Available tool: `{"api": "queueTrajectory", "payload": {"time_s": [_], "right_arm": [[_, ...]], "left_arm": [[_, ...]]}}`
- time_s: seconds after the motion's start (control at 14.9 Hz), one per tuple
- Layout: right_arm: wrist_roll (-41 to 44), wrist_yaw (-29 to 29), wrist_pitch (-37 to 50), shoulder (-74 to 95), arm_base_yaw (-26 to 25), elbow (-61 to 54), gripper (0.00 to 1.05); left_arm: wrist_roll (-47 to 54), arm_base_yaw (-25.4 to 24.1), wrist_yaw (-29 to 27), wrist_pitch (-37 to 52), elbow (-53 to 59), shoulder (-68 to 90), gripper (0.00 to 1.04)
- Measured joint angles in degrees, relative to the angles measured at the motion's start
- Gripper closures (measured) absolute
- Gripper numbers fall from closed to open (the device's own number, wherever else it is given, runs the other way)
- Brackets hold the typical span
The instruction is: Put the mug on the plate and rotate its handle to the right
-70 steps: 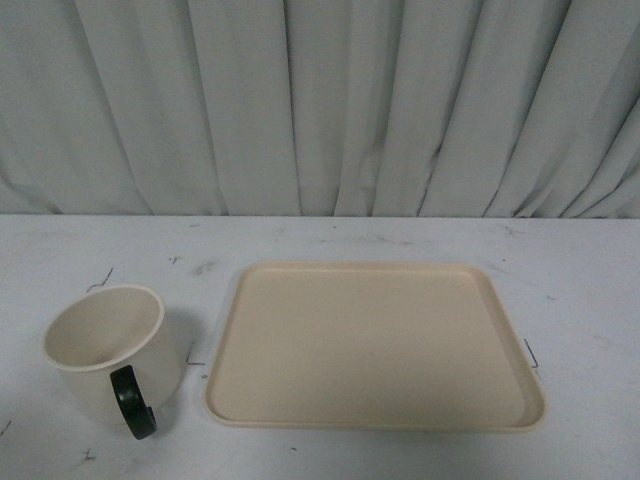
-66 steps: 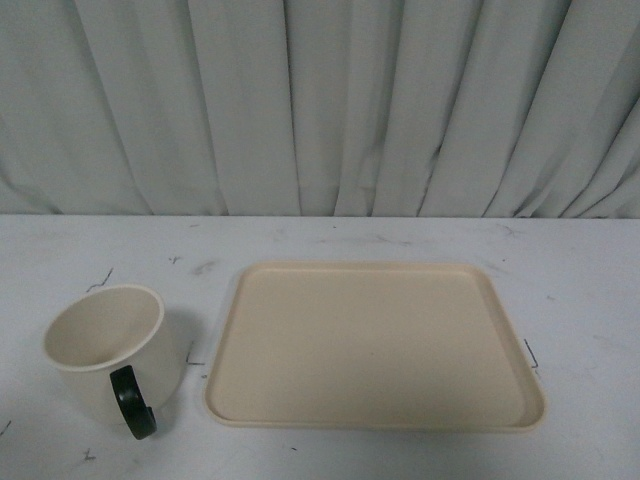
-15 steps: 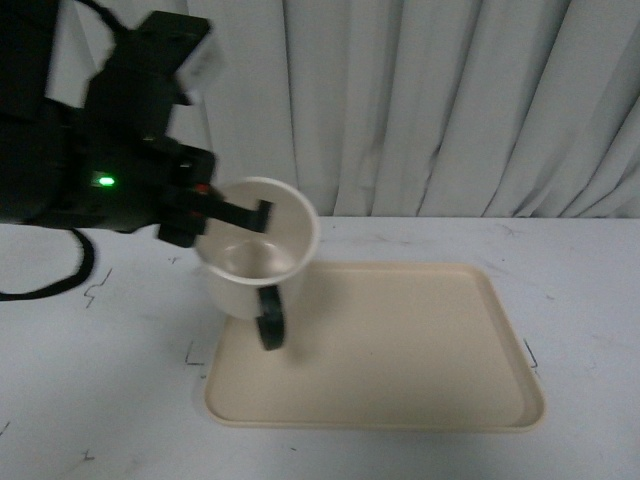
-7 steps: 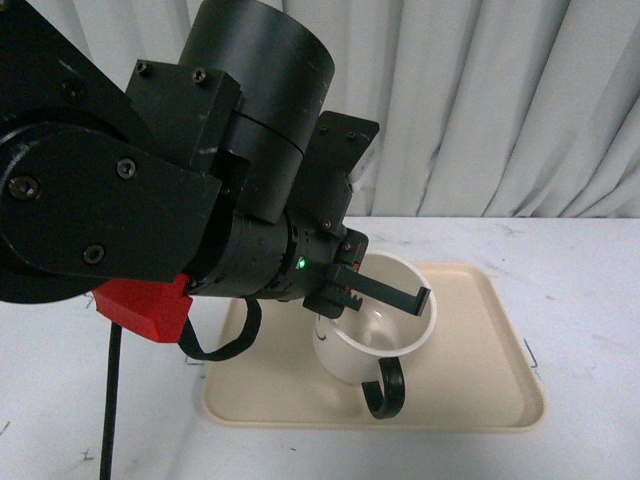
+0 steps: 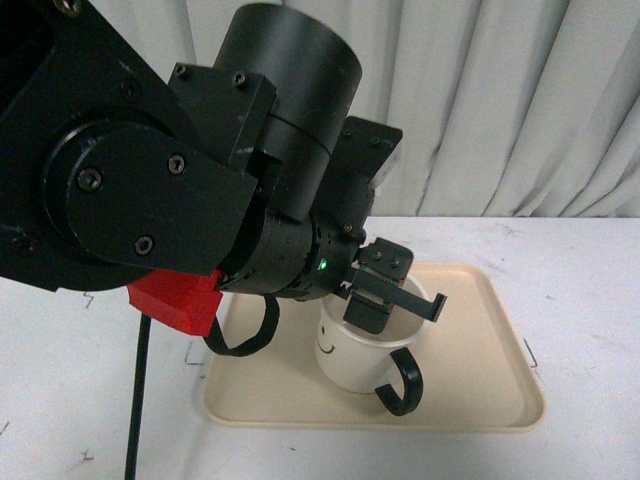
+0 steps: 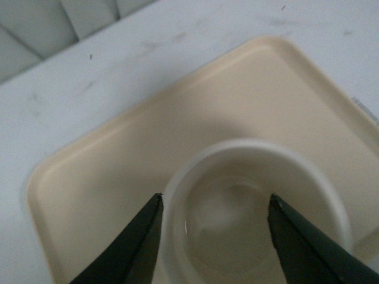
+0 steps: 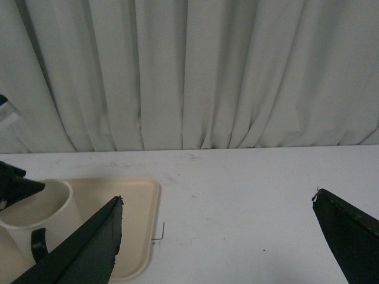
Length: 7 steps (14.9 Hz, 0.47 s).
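Observation:
The cream mug (image 5: 350, 358) stands upright on the beige plate (image 5: 480, 345), left of the plate's middle, with its smiley face toward the front camera. Its dark handle (image 5: 402, 384) points toward the camera and a little right. My left gripper (image 5: 396, 302) hangs open just above the mug's rim. In the left wrist view the left gripper (image 6: 216, 196) has one finger outside the mug (image 6: 237, 231) wall and the other over its inside, above the plate (image 6: 112, 154). My right gripper (image 7: 217, 196) is open over bare table, right of the plate (image 7: 139, 228) and mug (image 7: 26, 216).
The white table (image 5: 590, 270) runs on to the right of the plate and ends at a grey curtain (image 5: 500, 100) behind. My bulky left arm (image 5: 150, 190) fills the left half of the front view and hides the table there.
The mug went from the table left of the plate onto the plate. Half a second ago it hung tilted in my left gripper; now it stands upright and the jaws have opened.

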State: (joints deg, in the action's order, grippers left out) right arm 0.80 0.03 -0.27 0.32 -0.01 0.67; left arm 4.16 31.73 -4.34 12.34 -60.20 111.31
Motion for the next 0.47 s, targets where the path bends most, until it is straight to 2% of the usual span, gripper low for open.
{"api": "queueTrajectory", "payload": {"time_s": [0.2, 0.27, 0.34, 0.47], "right_arm": [[0.00, 0.00, 0.02, 0.00, 0.00, 0.00, 0.06], [0.00, -0.02, 0.02, 0.00, 0.00, 0.00, 0.06], [0.00, 0.00, 0.02, 0.00, 0.00, 0.00, 0.06], [0.00, 0.00, 0.02, 0.00, 0.00, 0.00, 0.06]], "left_arm": [[2.93, -0.74, 3.82, 6.03, 4.90, -11.58, 0.20], [3.96, -1.92, 6.51, 13.62, 8.96, -17.51, 0.07], [5.51, -3.13, 9.38, 22.25, 13.84, -23.08, 0.06], [7.26, -6.82, 3.87, 42.62, 25.05, -31.39, 0.07]]}}
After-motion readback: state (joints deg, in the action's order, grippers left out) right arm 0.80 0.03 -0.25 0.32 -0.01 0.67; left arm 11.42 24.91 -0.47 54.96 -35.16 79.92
